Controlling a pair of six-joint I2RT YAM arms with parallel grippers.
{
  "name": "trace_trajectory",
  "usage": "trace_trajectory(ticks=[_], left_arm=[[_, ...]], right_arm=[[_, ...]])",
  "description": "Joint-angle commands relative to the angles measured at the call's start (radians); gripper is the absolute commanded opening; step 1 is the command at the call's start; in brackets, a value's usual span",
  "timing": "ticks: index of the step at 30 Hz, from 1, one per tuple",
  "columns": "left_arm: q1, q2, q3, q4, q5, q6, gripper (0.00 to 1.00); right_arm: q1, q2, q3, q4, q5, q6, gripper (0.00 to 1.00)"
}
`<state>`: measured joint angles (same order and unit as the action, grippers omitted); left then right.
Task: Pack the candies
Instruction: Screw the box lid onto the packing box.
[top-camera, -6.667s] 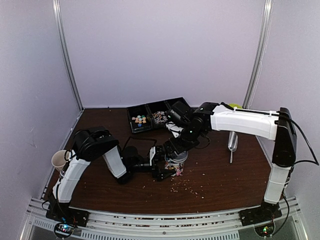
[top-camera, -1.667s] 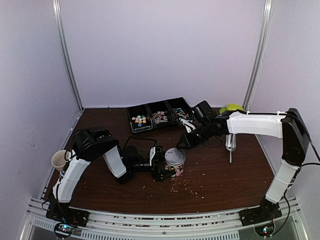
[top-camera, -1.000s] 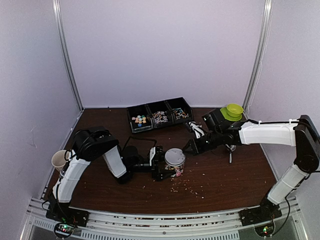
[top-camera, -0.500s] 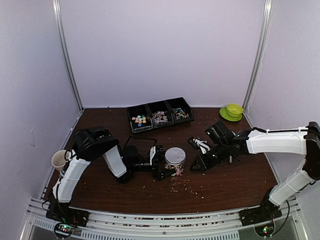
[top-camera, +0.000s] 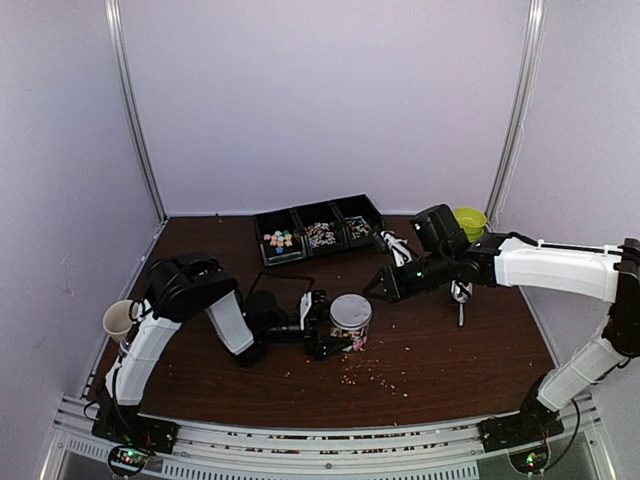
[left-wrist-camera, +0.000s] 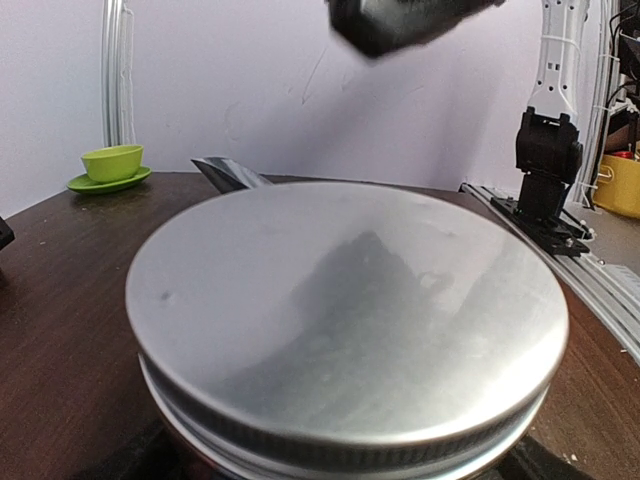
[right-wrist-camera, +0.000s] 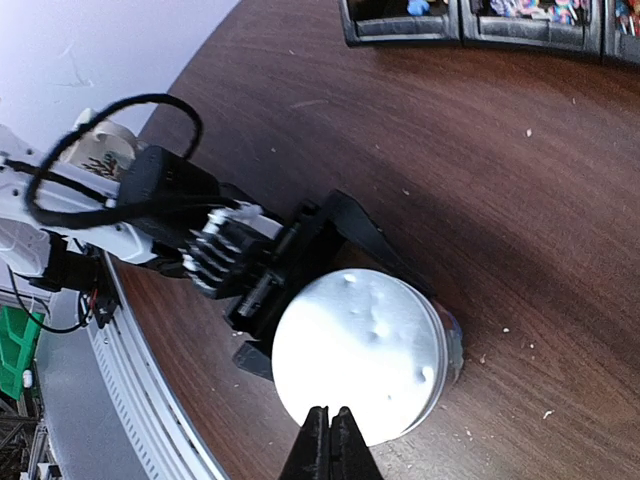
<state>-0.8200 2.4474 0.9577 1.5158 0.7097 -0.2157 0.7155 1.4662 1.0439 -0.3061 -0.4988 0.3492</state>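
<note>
Left end effector (top-camera: 325, 330) spread wide, clamped on the silver-lidded jar (top-camera: 351, 318) mid-counter (top-camera: 460, 350). My right end effector (right-wrist-camera: 325, 440) is pressed together, empty, hovering near the jar's right side. The candies (top-camera: 279, 240) sit in the black tray (right-wrist-camera: 400, 36) at the counter's far edge, and a few show through the jar's wall.

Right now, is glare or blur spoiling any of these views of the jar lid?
Right wrist view: the jar lid is blown out to flat white. Left wrist view: a dark reflection crosses it, and the black shape above is blurred. Top view: evenly lit, no glare.
</note>
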Motion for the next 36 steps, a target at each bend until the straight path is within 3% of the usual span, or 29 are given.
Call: trace_trajectory(ticks=[1,11,20,28,36], left_arm=[[0.013,0.081,-0.031,-0.119,-0.021,-0.002,0.89],[0.007,0.083,-0.013,-0.137,-0.016,0.000,0.89],[0.004,0.087,-0.004,-0.153,-0.009,0.007,0.89],[0.002,0.088,-0.003,-0.155,-0.014,0.004,0.89],[-0.001,0.087,-0.002,-0.163,-0.018,0.006,0.88]], right_arm=[[-0.027,0.082,-0.100,0.090,-0.003,0.031,0.03],[-0.032,0.055,-0.101,0.088,-0.035,0.012,0.04],[-0.040,0.090,0.103,-0.041,-0.004,-0.083,0.31],[-0.058,0.257,0.216,-0.042,-0.061,-0.098,0.38],[-0.063,0.315,0.233,-0.032,-0.101,-0.102,0.39]])
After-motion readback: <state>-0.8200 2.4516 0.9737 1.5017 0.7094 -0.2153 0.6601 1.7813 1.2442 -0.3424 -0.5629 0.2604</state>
